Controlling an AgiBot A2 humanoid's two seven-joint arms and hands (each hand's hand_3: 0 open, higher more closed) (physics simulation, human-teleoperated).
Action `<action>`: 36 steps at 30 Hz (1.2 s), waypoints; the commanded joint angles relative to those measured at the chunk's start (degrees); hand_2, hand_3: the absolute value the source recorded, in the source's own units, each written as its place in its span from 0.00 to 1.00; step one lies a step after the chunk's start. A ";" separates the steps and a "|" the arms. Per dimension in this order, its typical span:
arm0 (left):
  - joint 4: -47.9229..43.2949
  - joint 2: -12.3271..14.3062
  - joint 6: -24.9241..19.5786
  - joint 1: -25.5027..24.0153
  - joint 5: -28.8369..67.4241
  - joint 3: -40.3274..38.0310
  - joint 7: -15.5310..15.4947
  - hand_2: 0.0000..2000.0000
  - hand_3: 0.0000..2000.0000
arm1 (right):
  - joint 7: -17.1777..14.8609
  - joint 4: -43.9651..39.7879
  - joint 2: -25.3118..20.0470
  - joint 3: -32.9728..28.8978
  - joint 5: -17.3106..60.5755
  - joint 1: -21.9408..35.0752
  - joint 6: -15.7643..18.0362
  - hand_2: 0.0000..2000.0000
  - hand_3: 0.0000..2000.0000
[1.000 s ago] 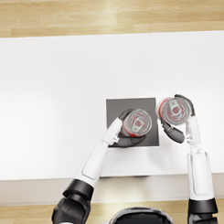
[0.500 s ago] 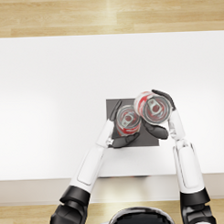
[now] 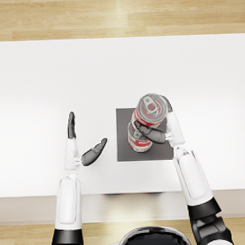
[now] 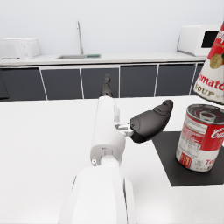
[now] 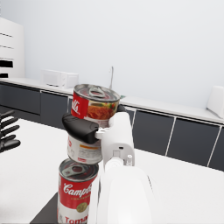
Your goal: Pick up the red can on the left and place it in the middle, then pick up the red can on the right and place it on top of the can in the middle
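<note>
Right robot hand [image 3: 156, 134] grips the upper red can [image 3: 151, 110] in the air, above the lower red can [image 3: 137, 139] standing on the dark mat [image 3: 126, 144] mid-worktop [image 3: 43, 82], a gap between them. Left robot hand [image 3: 86, 146] hovers open, well apart.

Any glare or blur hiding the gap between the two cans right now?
Head view: the held can overlaps the can on the mat, so no gap reads; its lid shines a little. Left wrist view: sharp, gap clear, upper can cropped at the edge. Right wrist view: the right hand partly masks the gap.
</note>
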 commanded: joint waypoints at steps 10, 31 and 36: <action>0.20 0.55 0.01 -0.44 0.00 -2.80 0.14 0.00 0.00 | 0.39 -7.14 -0.97 2.11 0.00 -0.06 -2.11 1.00 0.76; -13.89 1.20 0.00 6.09 0.01 -6.92 0.14 0.00 0.00 | -0.67 23.74 -1.16 -12.92 -0.01 -3.71 -3.00 0.00 0.00; -13.25 1.09 0.01 7.14 0.00 -11.50 0.14 0.00 0.00 | 0.77 22.55 -1.00 -22.63 -0.03 -4.44 -0.49 0.00 0.00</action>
